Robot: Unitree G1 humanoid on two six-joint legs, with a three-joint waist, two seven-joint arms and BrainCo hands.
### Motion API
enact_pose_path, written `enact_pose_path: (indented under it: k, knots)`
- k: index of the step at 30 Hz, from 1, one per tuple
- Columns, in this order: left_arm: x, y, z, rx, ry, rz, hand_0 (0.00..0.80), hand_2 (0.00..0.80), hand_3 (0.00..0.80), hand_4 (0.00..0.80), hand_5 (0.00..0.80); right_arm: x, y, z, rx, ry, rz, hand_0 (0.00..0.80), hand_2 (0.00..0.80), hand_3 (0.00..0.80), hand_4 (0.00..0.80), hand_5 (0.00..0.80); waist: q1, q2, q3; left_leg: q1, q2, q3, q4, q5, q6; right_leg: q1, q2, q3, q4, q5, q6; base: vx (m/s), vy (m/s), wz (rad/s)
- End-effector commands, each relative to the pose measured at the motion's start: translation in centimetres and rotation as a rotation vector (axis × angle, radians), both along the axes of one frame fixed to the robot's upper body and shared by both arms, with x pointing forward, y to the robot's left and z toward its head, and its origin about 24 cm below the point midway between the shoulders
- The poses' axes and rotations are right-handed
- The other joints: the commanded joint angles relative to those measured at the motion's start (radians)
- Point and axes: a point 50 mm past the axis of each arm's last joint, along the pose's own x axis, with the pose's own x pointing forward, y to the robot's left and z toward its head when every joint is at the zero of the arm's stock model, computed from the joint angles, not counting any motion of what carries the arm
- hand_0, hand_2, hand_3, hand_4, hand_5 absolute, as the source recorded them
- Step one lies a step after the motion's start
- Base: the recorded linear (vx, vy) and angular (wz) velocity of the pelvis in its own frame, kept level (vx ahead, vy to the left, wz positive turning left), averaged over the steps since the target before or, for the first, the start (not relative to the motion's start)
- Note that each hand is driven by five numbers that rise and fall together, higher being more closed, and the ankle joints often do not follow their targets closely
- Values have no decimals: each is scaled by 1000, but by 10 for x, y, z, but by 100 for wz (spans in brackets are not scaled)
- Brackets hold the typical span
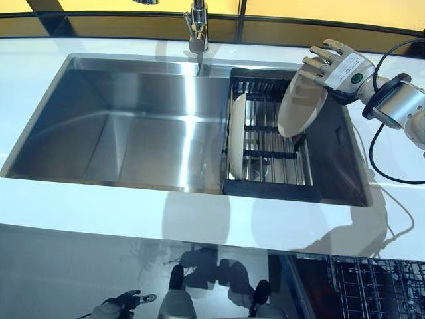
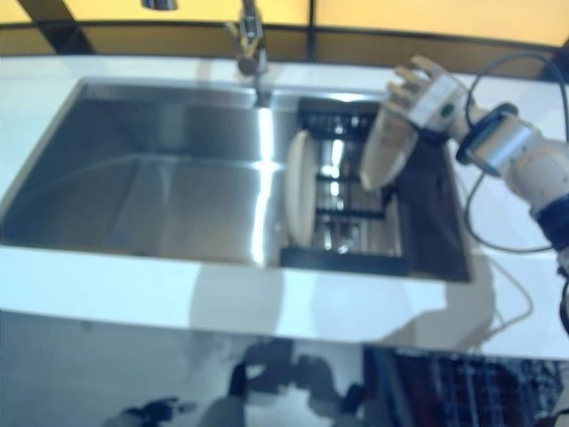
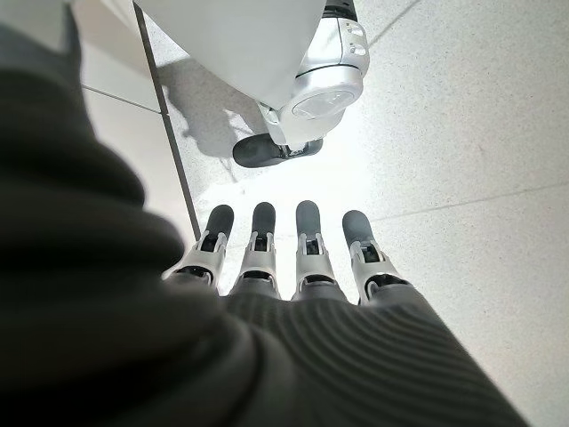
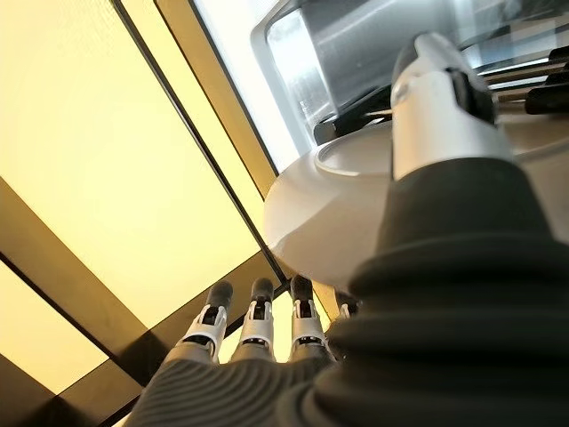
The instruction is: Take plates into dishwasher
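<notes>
A cream plate (image 1: 300, 100) stands tilted in the black wire rack (image 1: 279, 158) in the right end of the sink. My right hand (image 1: 339, 66) is open around its upper rim, not yet holding it. In the right wrist view the thumb (image 4: 440, 107) is in front of the plate (image 4: 320, 205) while the fingers (image 4: 258, 320) stick out straight past the rim. A second cream plate (image 1: 237, 136) stands on edge at the rack's left side. My left hand (image 3: 267, 258) hangs low near the floor, fingers straight and holding nothing.
The steel sink basin (image 1: 133, 133) lies left of the rack, with the faucet (image 1: 197, 30) behind it. A white counter (image 1: 99, 206) surrounds the sink. The dishwasher's wire basket (image 1: 372, 286) shows below the counter at the lower right.
</notes>
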Motion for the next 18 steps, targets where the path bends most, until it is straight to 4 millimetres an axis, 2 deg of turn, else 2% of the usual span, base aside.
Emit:
enact_pose_path:
  k: [1, 7, 11, 18]
  knots:
    - [6, 12, 5, 44, 10, -39, 0, 0, 0, 0, 0, -4, 2, 22, -14, -91, -3, 0, 0, 0, 0, 0, 9, -20, -9, -40, -34, 9, -13, 41, 62, 14, -48, 52, 7, -4, 31, 0, 0, 0]
    - [8, 11, 5, 41, 6, -38, 0, 0, 0, 0, 0, -2, 6, 19, -20, -84, 4, 0, 0, 0, 0, 0, 7, -19, -5, -39, -34, 10, -13, 42, 62, 13, -48, 53, 9, -3, 31, 0, 0, 0]
    - [6, -5, -3, 60, -5, -36, 0, 0, 0, 0, 0, 1, 9, 5, -4, -81, 0, 0, 0, 0, 0, 0, 8, -38, 0, -46, -28, 8, -13, 36, 64, 6, -40, 54, 10, -10, 25, -8, -65, 0]
    - [6, -5, -2, 51, -27, -44, 0, 0, 0, 0, 0, 1, 12, 11, -20, -43, -59, 0, 0, 0, 0, 0, 15, -27, 21, -55, -36, -3, -13, 43, 68, 0, -42, 50, 13, -4, 25, -20, -3, 0]
